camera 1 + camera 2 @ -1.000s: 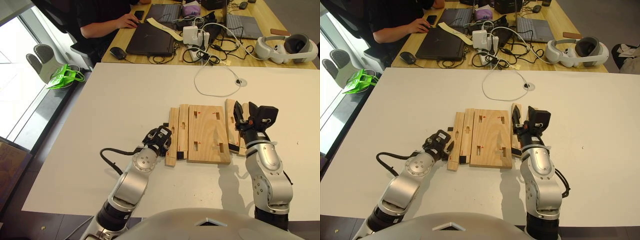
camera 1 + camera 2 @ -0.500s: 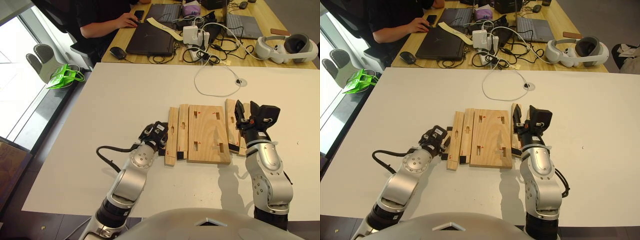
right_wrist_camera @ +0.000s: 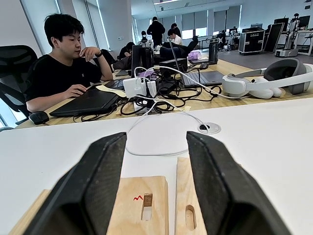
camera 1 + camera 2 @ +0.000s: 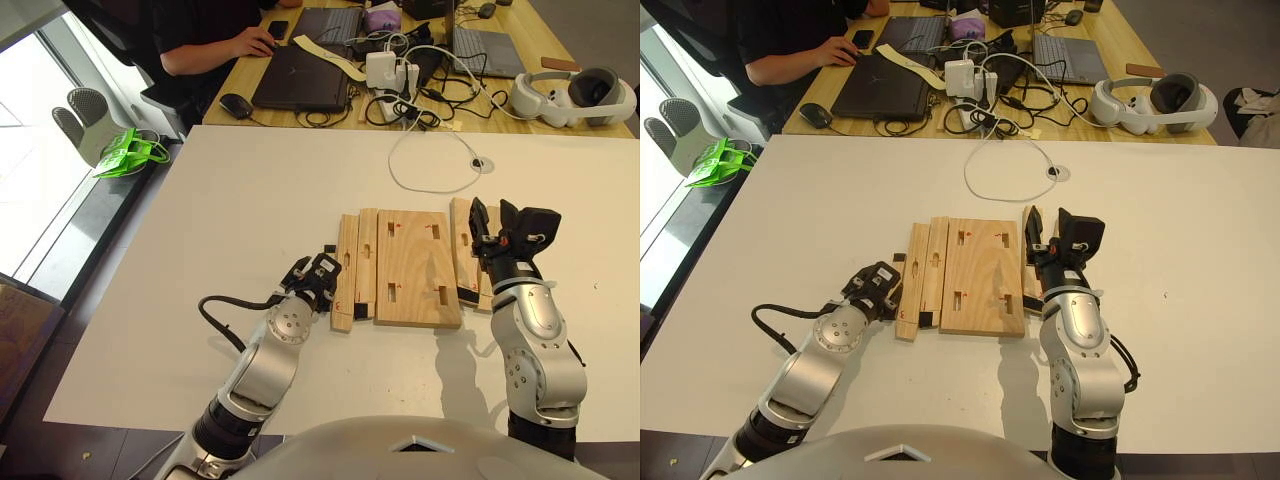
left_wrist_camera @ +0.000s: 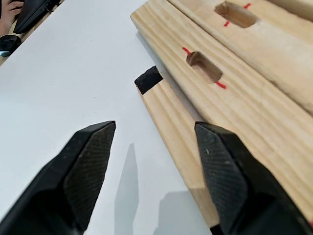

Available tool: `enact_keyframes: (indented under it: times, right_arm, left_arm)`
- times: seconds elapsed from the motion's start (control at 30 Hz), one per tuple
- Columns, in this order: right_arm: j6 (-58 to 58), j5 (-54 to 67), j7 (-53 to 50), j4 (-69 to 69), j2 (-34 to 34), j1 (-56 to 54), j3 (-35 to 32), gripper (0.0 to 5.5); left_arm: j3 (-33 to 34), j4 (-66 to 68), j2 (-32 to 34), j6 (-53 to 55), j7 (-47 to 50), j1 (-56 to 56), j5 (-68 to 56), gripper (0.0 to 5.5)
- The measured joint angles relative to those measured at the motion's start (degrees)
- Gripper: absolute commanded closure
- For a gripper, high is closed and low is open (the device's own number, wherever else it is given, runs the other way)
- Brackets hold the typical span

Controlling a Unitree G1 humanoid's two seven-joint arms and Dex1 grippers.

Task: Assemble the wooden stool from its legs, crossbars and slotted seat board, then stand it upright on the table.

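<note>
We see the white table (image 4: 250,200) w/ all the stool parts still lying flat and unassembled near its middle. Biggest is the slotted seat board (image 4: 415,265), flat, four slots showing, roughly btwn the two arms.

On the robot's left, two long slotted legs (image 4: 346,270) lie side by side, the inner one touching the board's edge. On the right, more slats (image 4: 461,245) lie just beside the board's other edge; one has a black end nearest the robot.

Right gripper (image 4: 497,222) sits over those right-hand slats, fingers (image 3: 105,181) partly open, nothing btwn them. In the right wrist view they frame the far ends of the board and a slat.

Left gripper (image 4: 318,272) is low at the outer side of the left legs, also released, pads (image 5: 90,161) well apart. A short crossbar (image 5: 168,127) w/ a black tip lies against the outermost leg and runs in btwn the pads. One pad overlaps it, but we can't tell if it's touching.

A white cable (image 4: 430,165) loops on the table beyond the parts, very close to them.
</note>
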Motion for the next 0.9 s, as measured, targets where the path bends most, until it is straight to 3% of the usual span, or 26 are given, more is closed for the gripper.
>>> enact_keyframes:
  times: [0.3, 0.43, 0.77, 0.9]
  right_arm:
    - [0.23, 0.0, -0.02, -0.05, 0.04, -0.01, 0.02, 3.2]
    - [0.38, 0.0, -0.1, -0.15, 0.07, 0.0, 0.02, 3.2]
    - [0.92, -0.01, -0.46, -0.59, 0.41, -0.11, -0.01, 3.2]
    - [2.28, 0.04, -0.53, -0.69, 0.42, -1.4, -0.08, 3.2]
  left_arm:
    - [11.58, -0.89, -11.88, 9.05, -1.95, 1.9, -10.05, 2.5]
    - [13.51, -0.87, -10.87, 9.69, -1.88, 1.57, -11.28, 2.5]
    - [11.26, -0.9, -5.86, 8.93, -3.35, 1.06, -12.65, 4.09]
    - [13.25, -0.76, -5.42, 9.65, -5.26, 1.0, -15.4, 4.21]
